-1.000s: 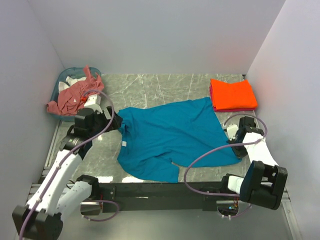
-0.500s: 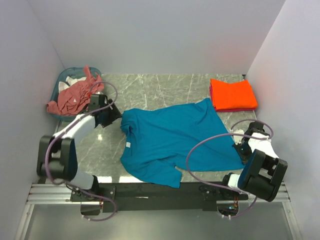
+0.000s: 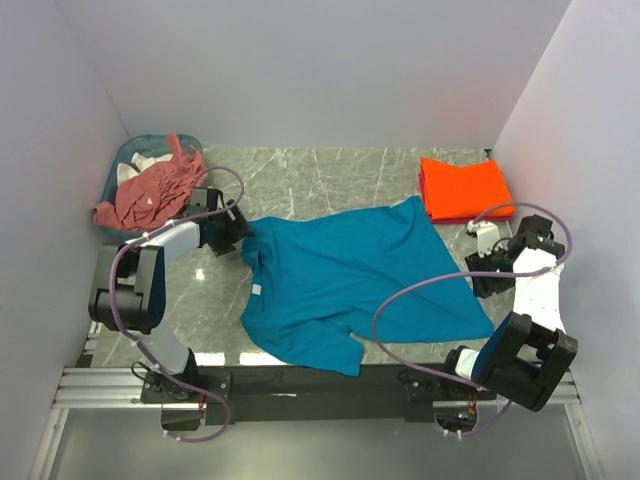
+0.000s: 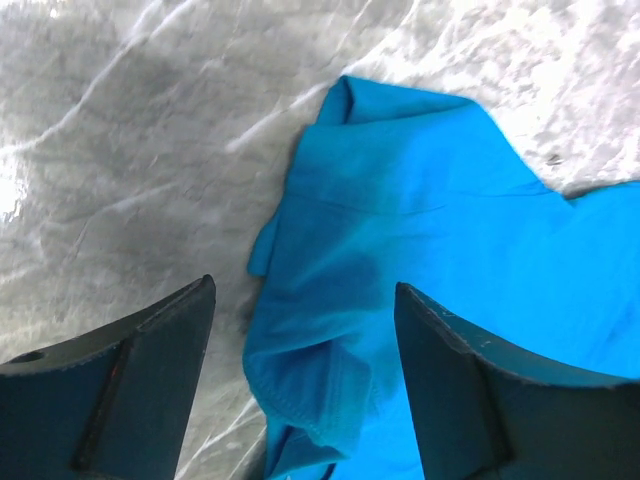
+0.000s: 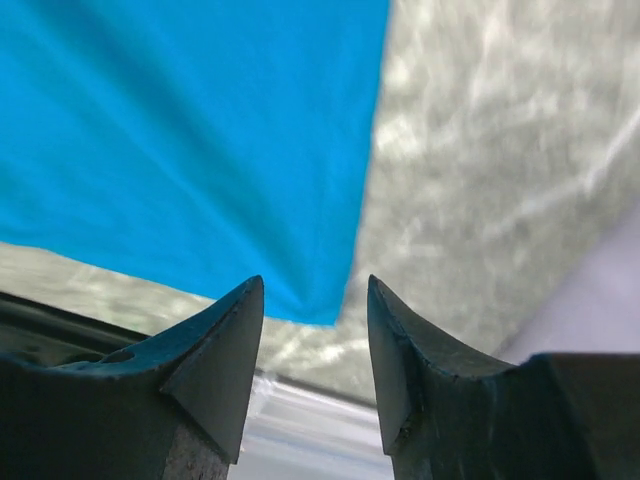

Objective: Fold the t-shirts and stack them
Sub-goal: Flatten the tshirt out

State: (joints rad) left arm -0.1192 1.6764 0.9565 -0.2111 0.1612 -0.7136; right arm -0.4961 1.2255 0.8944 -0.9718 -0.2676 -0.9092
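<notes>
L arm bent low, forearm reaching to the sleeve of teal tee (image 3: 350, 270); L pincer (image 3: 232, 232) wide apart, straddling the sleeve, gripping nothing. R arm stretched fwd, wrist turned in; R pincer (image 3: 483, 270) part open, empty, over the tee's hem corner. Tee lies spread mid counter (image 3: 300, 170). Orange tee (image 3: 465, 188) folded far right; pink tee (image 3: 150, 190) in basket (image 3: 125, 158). White neck tag (image 3: 256, 290) too small to read.

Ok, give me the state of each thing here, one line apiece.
teal t-shirt: unfolded, spread on the table, one sleeve bunched.
orange t-shirt: folded, lying at the far right.
salmon-pink t-shirt: crumpled, draped over the basket.
basket: holding clothes.
left tool: open, over the bunched sleeve.
right tool: open, empty, over a hem corner.
</notes>
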